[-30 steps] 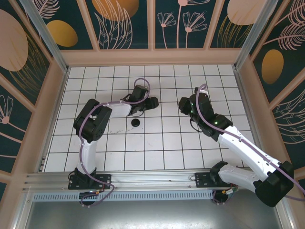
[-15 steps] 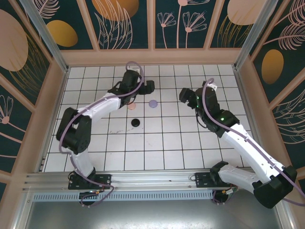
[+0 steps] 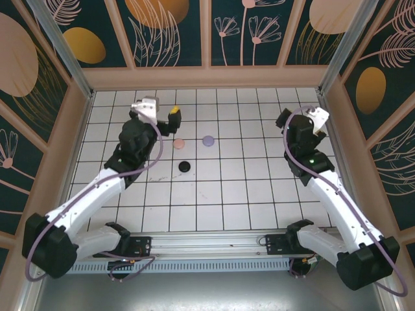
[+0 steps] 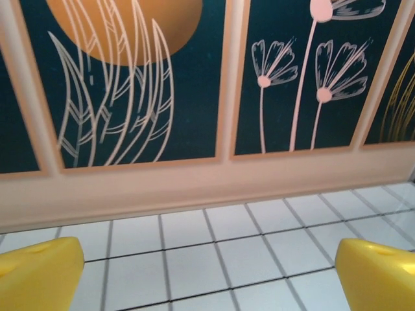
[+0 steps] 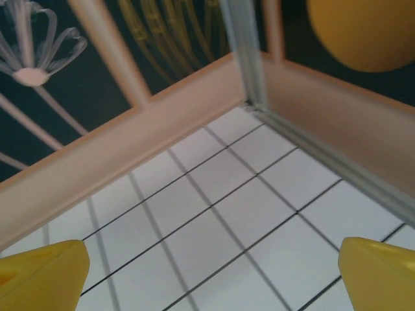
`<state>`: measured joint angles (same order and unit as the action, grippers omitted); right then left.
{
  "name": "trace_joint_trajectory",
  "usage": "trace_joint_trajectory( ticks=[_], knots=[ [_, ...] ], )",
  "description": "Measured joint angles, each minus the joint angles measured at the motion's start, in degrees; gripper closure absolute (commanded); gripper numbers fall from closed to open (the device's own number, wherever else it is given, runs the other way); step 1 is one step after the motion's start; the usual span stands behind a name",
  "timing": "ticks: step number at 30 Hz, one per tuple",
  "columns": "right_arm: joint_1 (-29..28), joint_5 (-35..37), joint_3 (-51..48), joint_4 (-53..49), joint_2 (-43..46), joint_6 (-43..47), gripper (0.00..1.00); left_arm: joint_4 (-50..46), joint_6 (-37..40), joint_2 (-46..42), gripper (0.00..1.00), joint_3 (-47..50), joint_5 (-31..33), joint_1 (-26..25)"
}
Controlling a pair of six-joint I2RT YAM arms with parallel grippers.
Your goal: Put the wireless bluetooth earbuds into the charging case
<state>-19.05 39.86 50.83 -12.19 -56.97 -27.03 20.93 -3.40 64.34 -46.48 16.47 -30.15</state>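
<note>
You're holding both arms raised and aimed at the walls, the left hand [image 4: 207, 272] facing the back wall [image 4: 130, 97] and the right hand [image 5: 207, 275] facing the corner. Both are spread wide with nothing between the yellow fingers [image 4: 39, 272]. My guess is that's keeping the middle of the counter [image 3: 220, 194] unblocked for the overhead camera. The pink disc [image 3: 179, 144], lilac disc [image 3: 208, 140] and black disc [image 3: 185, 166] are sitting clustered mid-counter, probably within either arm's reach (the earbuds are too tiny for me to pick out from up there).
</note>
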Motion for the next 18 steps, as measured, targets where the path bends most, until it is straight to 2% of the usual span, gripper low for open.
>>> trace_joint_trajectory(
  ticks=[5,11,14,18],
  knots=[
    [3.67,1.49,-8.92,11.04,-3.52,5.03,0.01,3.41,6.16,-5.81,0.01,7.02,2.56,1.20],
    [5.42,0.13,-19.61,28.44,-11.34,14.16,0.01,10.34,8.70,-10.69,0.01,17.11,3.63,10.19],
    [6.84,-1.55,-23.74,36.24,-13.68,16.65,0.01,15.50,8.76,-9.92,0.01,22.82,3.56,13.31],
    [7.74,-3.06,-27.78,46.49,-16.11,20.02,0.01,24.06,8.76,-5.05,0.01,28.92,3.76,14.62]
  ],
)
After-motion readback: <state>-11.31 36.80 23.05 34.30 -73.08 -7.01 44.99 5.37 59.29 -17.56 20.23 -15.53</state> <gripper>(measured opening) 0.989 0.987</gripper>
